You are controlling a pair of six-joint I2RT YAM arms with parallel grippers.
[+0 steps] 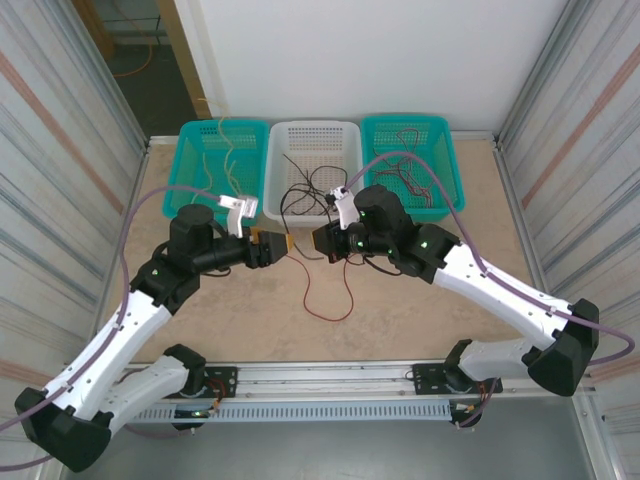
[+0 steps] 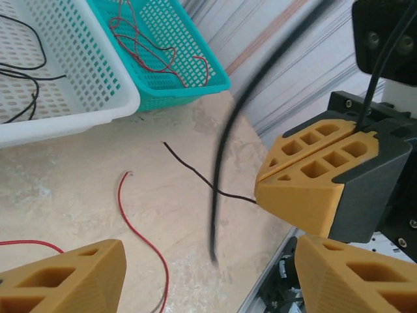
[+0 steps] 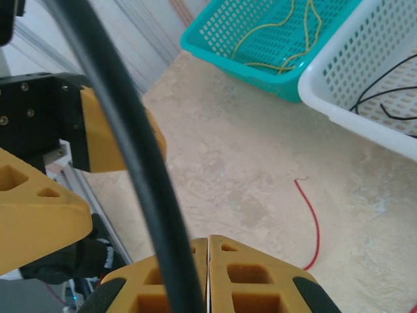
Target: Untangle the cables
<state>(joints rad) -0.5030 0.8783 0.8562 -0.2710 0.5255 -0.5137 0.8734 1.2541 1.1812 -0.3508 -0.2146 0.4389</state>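
My right gripper (image 1: 320, 241) (image 3: 207, 242) hovers over the table centre, shut on a thin black cable (image 2: 195, 171) that arcs up from its fingertips (image 2: 264, 186) and hangs down in the air between the grippers. The hanging stretch of this cable (image 2: 225, 150) is blurred in front of the left wrist camera, its free end loose above the table. My left gripper (image 1: 272, 243) (image 2: 208, 261) faces the right one from close by, open, with nothing between its fingers. On the table below lies a red cable (image 1: 306, 295) (image 2: 130, 222) (image 3: 315, 225).
Three baskets line the far edge. The left teal basket (image 1: 190, 150) holds yellow cables (image 3: 280, 39), the white basket (image 1: 315, 126) holds black cables, and the right teal basket (image 1: 450, 150) holds red cables (image 2: 150, 49). A metal rail (image 1: 330, 378) runs along the near edge.
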